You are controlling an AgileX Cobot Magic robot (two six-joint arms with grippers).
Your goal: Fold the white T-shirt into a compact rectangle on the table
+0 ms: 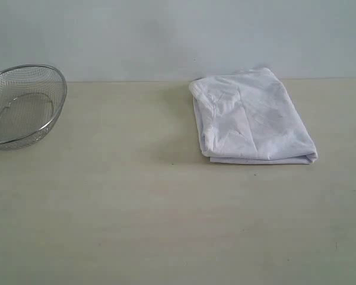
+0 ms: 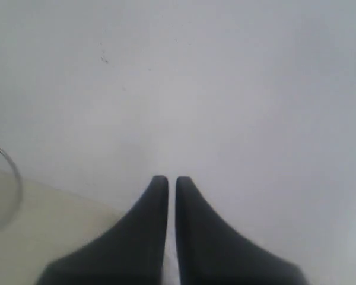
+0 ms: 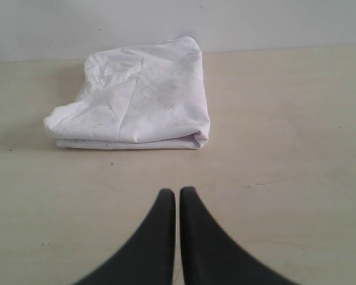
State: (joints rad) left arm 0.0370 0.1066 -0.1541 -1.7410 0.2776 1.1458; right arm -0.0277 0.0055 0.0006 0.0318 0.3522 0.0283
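The white T-shirt (image 1: pixel 249 119) lies folded into a compact rectangle on the table (image 1: pixel 136 214), right of centre near the far edge. The right wrist view shows it too, the T-shirt (image 3: pixel 133 98) lying some way beyond my right gripper (image 3: pixel 177 191), whose black fingers are shut with nothing between them, above bare table. My left gripper (image 2: pixel 167 179) is shut and empty as well, facing a pale wall with a strip of table below. Neither gripper appears in the exterior view. No lettering shows on the folded shirt.
A round wire-mesh metal basket (image 1: pixel 21 107) stands at the far left of the table; its rim (image 2: pixel 12 178) shows at the edge of the left wrist view. A pale wall (image 1: pixel 178 35) rises behind the table's far edge.
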